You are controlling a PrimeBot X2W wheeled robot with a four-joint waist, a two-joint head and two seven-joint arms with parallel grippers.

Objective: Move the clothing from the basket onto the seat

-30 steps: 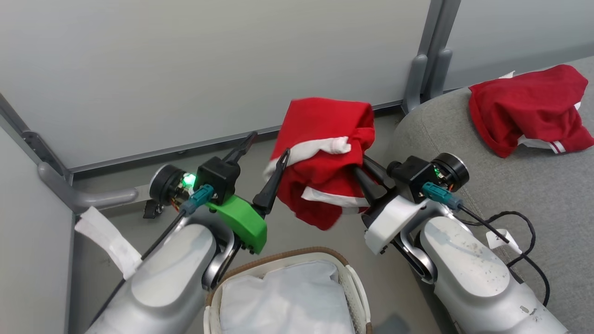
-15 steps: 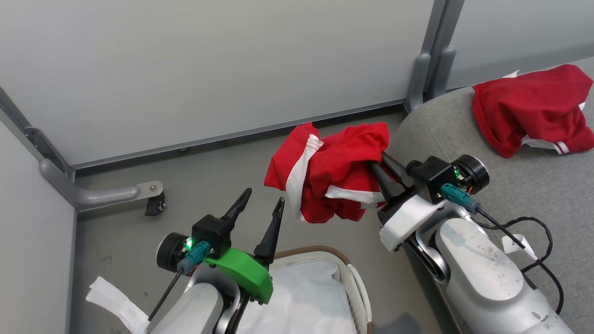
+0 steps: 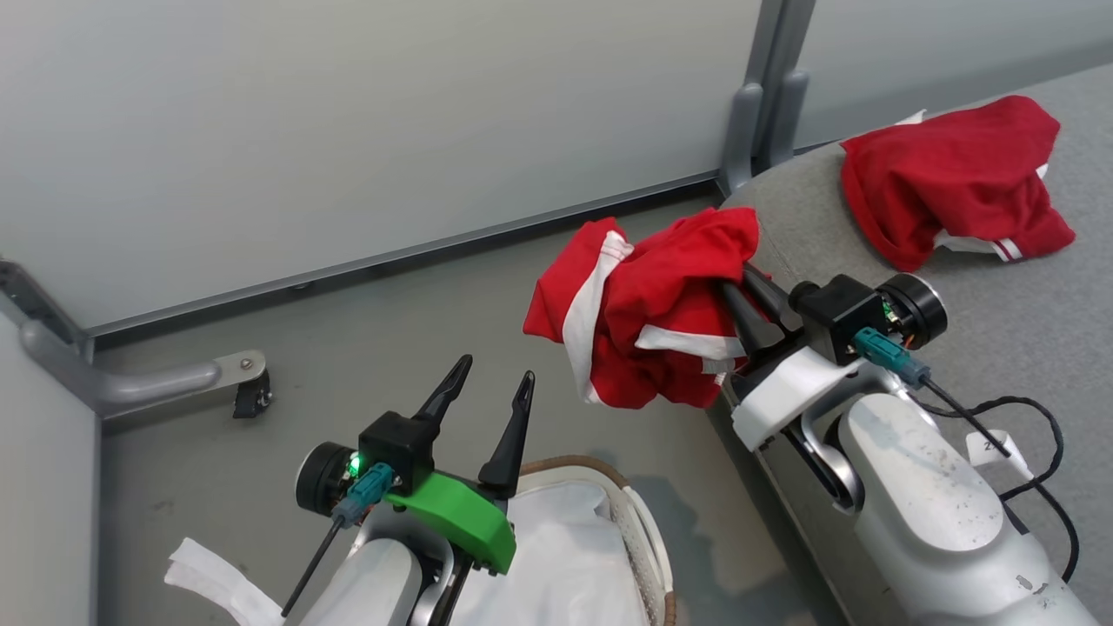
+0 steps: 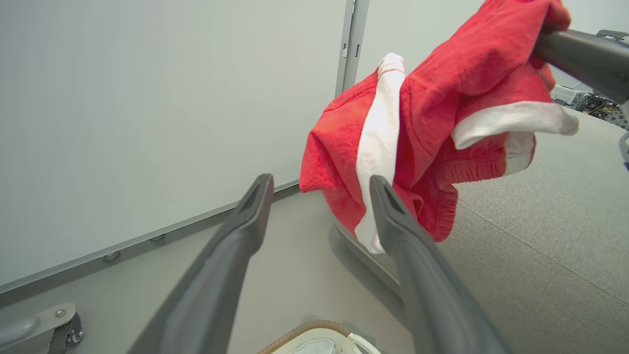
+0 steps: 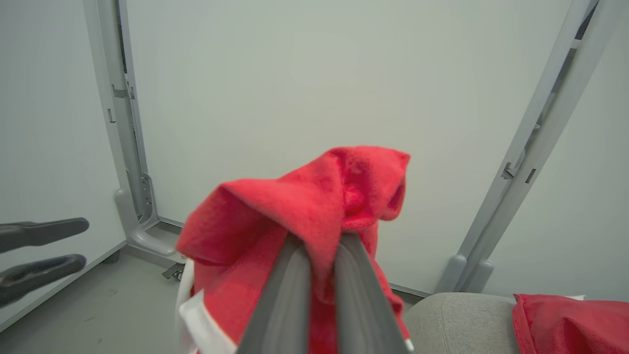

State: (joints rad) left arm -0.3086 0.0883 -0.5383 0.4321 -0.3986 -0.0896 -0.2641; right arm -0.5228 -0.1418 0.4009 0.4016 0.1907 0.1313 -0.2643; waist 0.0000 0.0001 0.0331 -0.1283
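My right gripper (image 3: pixel 739 283) is shut on a bright red garment with white stripes (image 3: pixel 648 317), which hangs bunched in the air over the floor at the left edge of the grey seat (image 3: pixel 1026 330). In the right wrist view the cloth (image 5: pixel 304 206) drapes over the fingertips. A second red garment (image 3: pixel 948 187) lies crumpled on the seat farther back. My left gripper (image 3: pixel 496 369) is open and holds nothing, raised above the white basket (image 3: pixel 591 465) with its brown rim and white liner (image 3: pixel 556 556). The left wrist view shows the hanging garment (image 4: pixel 432 128) just beyond its fingers.
Grey partition walls with a metal post (image 3: pixel 756 113) close off the back. A wheeled metal foot (image 3: pixel 243 391) stands on the grey floor at the left. A black cable (image 3: pixel 1039 435) and a white tag (image 3: pixel 996 448) hang from my right arm above the seat.
My left arm has drawn back from the garment and down toward the basket, still open. The right gripper has carried the garment nearer the seat's edge. The head view has shifted.
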